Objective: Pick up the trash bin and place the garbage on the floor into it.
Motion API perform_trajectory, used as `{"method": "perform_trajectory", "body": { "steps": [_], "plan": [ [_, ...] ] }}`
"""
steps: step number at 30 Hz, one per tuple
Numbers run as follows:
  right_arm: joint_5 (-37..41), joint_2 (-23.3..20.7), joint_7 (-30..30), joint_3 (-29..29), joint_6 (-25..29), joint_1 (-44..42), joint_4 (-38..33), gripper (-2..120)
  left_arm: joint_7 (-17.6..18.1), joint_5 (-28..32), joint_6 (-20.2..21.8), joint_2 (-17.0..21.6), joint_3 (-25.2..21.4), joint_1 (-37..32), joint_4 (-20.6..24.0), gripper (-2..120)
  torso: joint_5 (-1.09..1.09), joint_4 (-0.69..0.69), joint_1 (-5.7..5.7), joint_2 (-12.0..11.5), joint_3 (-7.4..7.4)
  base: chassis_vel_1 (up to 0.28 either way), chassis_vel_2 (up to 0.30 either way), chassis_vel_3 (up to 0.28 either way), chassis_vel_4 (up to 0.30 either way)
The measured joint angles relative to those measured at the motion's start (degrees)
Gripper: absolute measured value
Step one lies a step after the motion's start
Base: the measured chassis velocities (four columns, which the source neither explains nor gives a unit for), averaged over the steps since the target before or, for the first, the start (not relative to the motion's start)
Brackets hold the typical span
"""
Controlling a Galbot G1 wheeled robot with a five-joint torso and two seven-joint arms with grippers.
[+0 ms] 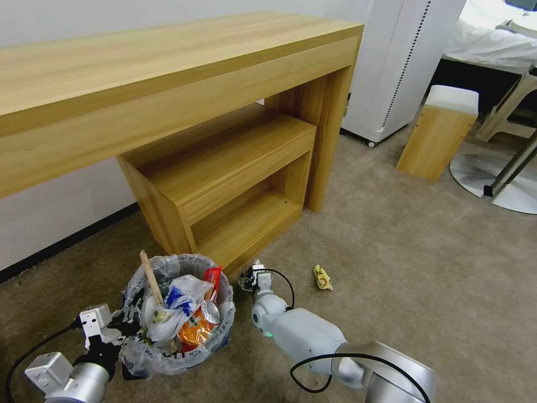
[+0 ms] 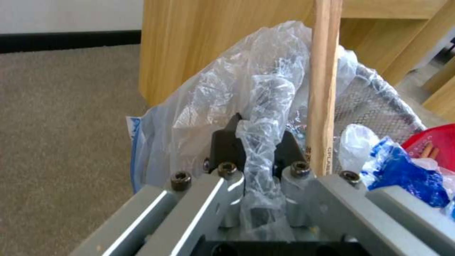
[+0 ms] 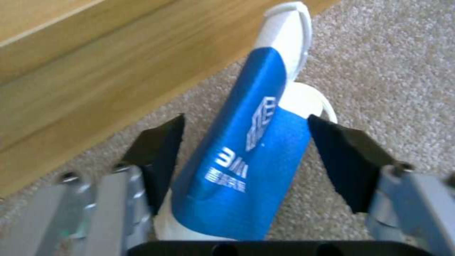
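A wooden desk (image 1: pixel 168 84) stands over the beige carpet (image 1: pixel 403 263). On the carpet at its foot sits the trash bin (image 1: pixel 178 313), full of litter, a wooden stick (image 1: pixel 151 277) poking up. The left gripper (image 2: pixel 258 142) is clamped on the bin's bag-lined rim. The right gripper (image 3: pixel 246 142), beside the bin, has its jaws spread around a blue-white paper cup lying on the carpet. A yellow wrapper (image 1: pixel 322 277) lies nearby.
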State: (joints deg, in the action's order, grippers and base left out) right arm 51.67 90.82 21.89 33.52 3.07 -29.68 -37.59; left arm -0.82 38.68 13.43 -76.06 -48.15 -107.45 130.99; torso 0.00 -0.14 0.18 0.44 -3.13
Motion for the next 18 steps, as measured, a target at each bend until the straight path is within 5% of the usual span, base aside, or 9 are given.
{"method": "perform_trajectory", "body": {
  "steps": [12,18],
  "plan": [
    [-2.14,-5.51,-1.18,0.56,2.40,-1.65,-4.14,19,-0.02,0.00,-0.16,0.08,-0.02,0.29,-0.25,3,0.00,-0.01,0.00,0.00,0.00,0.000,0.000,0.000,0.000],
    [-5.46,-11.79,-2.24,1.51,8.57,-3.32,-13.22,0,0.09,0.34,-0.17,0.82,-0.21,0.87,-1.49,3,0.02,-0.01,0.00,0.00,0.00,0.000,0.000,0.000,0.000]
  ]
}}
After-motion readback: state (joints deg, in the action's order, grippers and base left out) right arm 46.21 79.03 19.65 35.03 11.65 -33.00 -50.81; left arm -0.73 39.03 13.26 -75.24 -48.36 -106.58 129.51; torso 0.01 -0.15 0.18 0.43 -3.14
